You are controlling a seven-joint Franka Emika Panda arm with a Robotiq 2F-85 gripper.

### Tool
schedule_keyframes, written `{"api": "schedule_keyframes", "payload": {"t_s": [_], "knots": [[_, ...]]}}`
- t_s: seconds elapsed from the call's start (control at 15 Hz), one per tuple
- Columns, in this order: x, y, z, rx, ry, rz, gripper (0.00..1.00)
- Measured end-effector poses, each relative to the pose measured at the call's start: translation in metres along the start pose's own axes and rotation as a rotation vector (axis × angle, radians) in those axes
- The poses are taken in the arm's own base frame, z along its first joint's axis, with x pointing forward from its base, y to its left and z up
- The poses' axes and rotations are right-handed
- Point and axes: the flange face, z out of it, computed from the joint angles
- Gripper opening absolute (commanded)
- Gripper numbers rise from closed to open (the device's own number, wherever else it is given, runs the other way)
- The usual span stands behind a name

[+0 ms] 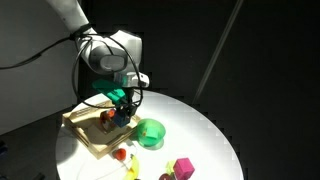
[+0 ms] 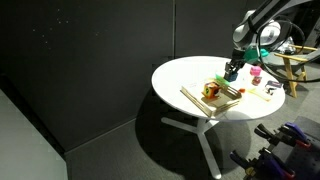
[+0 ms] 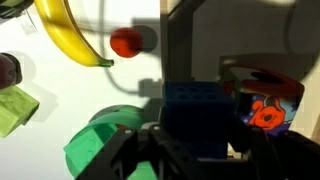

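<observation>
My gripper (image 1: 122, 112) hangs over the wooden tray (image 1: 88, 135) on the round white table (image 1: 205, 130). In the wrist view a dark blue block (image 3: 196, 118) sits between the two black fingers (image 3: 196, 150), which close on its sides. A red and orange toy (image 3: 268, 108) lies right beside the block. In an exterior view the gripper (image 2: 232, 70) is low over the tray (image 2: 213, 97).
A green bowl (image 1: 150, 132), a pink cube (image 1: 184, 167), a yellow banana (image 3: 70, 35), a small red fruit (image 3: 125, 42) and a light green piece (image 3: 14, 108) lie on the table. The green bowl (image 3: 105, 145) is just beside the gripper. A wooden chair (image 2: 297, 65) stands behind the table.
</observation>
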Motion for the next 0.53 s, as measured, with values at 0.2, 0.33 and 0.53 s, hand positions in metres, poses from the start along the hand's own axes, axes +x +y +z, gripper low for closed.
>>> {"api": "schedule_keyframes", "payload": {"t_s": [0.2, 0.33, 0.53], "knots": [[0.009, -0.022, 0.007, -0.008, -0.005, -0.021, 0.30], [0.012, -0.036, 0.011, -0.010, -0.008, -0.037, 0.30], [0.015, -0.052, 0.011, -0.004, -0.007, -0.058, 0.30]]}}
